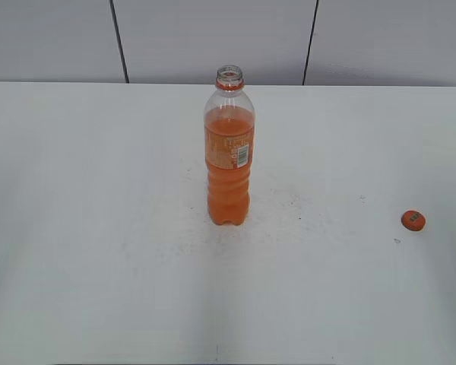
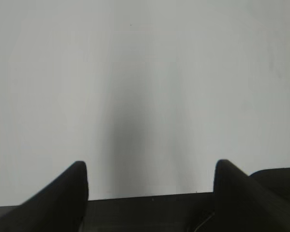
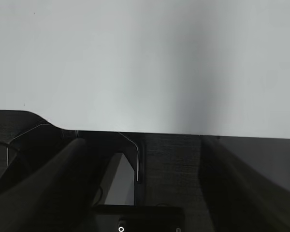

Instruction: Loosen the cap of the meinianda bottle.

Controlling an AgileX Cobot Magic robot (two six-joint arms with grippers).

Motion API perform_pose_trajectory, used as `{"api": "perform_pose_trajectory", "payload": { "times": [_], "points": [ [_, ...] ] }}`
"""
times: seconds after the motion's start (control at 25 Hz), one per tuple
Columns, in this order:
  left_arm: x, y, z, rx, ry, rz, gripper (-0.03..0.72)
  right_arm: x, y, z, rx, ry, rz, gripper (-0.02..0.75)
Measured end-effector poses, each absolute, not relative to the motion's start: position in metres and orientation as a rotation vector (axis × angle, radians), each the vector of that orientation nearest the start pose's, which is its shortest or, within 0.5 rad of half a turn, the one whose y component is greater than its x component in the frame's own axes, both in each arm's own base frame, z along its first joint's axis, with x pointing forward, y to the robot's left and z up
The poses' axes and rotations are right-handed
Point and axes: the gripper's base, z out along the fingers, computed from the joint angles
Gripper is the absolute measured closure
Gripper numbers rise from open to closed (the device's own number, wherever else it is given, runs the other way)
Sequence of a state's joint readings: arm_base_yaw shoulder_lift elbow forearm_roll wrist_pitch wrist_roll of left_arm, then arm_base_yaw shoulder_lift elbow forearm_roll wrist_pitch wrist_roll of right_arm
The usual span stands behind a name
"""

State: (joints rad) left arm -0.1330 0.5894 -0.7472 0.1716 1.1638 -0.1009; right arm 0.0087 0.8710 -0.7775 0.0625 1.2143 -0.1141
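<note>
The meinianda bottle (image 1: 229, 148) stands upright near the middle of the white table, with orange soda, an orange label and a white barcode patch. Its neck is open, with only the orange ring below the mouth. The orange cap (image 1: 413, 220) lies on the table far to the right, apart from the bottle. Neither arm shows in the exterior view. In the left wrist view my left gripper (image 2: 150, 169) is open and empty over bare table. In the right wrist view my right gripper (image 3: 142, 145) is open and empty over the table's near edge.
The white table (image 1: 99, 228) runs to a grey panelled wall (image 1: 213, 38) at the back. A dark base and cables (image 3: 135, 183) lie below the table's edge in the right wrist view.
</note>
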Motion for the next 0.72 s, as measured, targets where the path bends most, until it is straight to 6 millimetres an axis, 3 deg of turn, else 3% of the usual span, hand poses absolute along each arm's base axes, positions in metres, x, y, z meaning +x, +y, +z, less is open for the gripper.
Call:
{"api": "perform_pose_trajectory", "payload": {
  "times": [0.08,0.24,0.52,0.72],
  "points": [
    [0.061,0.006,0.321,0.048,2.401,0.102,0.200,0.107,0.006,0.300,-0.154,2.712,0.055,0.202],
    [0.032,0.004,0.313,0.036,2.299,0.010,0.200,0.082,0.006,0.297,-0.149,2.589,0.044,0.202],
    [0.010,0.003,0.301,0.032,2.202,-0.064,0.225,0.043,0.005,0.288,-0.141,2.385,0.028,0.202],
    [-0.002,0.005,0.300,0.029,2.117,-0.075,0.257,0.019,0.005,0.269,-0.139,2.281,0.021,0.207]
  ]
}}
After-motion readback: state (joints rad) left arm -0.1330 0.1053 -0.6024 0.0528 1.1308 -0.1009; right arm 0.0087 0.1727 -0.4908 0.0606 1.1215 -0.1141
